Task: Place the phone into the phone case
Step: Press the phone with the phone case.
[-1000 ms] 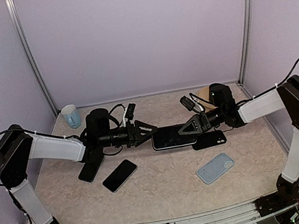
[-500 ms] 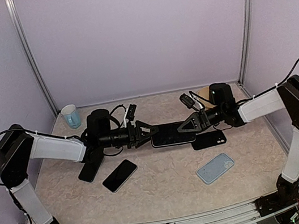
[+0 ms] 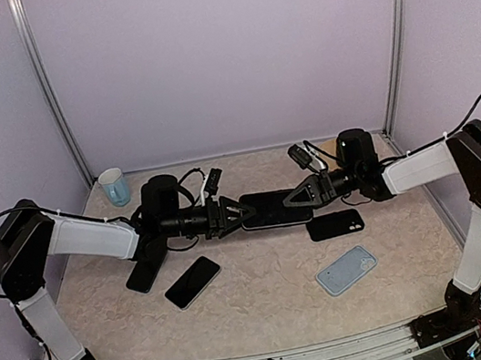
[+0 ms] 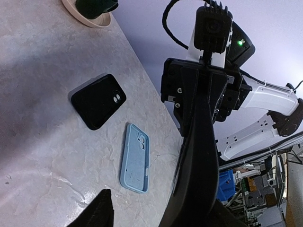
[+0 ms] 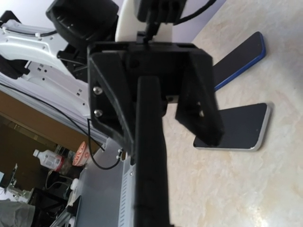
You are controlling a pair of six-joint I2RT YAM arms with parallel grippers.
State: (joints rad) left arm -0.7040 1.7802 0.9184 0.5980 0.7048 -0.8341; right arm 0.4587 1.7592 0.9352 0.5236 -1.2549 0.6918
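A black phone (image 3: pixel 275 208) hangs above the table's middle, held level between my two grippers. My right gripper (image 3: pixel 306 195) is shut on its right end. My left gripper (image 3: pixel 231 215) stands open around its left end; in the left wrist view one finger (image 4: pixel 97 213) stands clear of the phone's edge (image 4: pixel 196 156). The right wrist view shows the phone (image 5: pixel 150 161) edge-on, reaching into the opposite jaws. A black phone case (image 3: pixel 336 224) lies on the table just below the right gripper. A light blue phone case (image 3: pixel 346 270) lies nearer the front, its hollow side up (image 4: pixel 136 158).
Another black phone (image 3: pixel 192 282) lies front left, and a blue-edged phone (image 3: pixel 147 269) beside it under the left arm. A pale blue mug (image 3: pixel 114 186) stands at the back left corner. A tan bowl (image 4: pixel 90 12) sits at the back right.
The phone has risen and shifted towards the back between both grippers. The left jaws widened, then narrowed a little. The right grip is unchanged.
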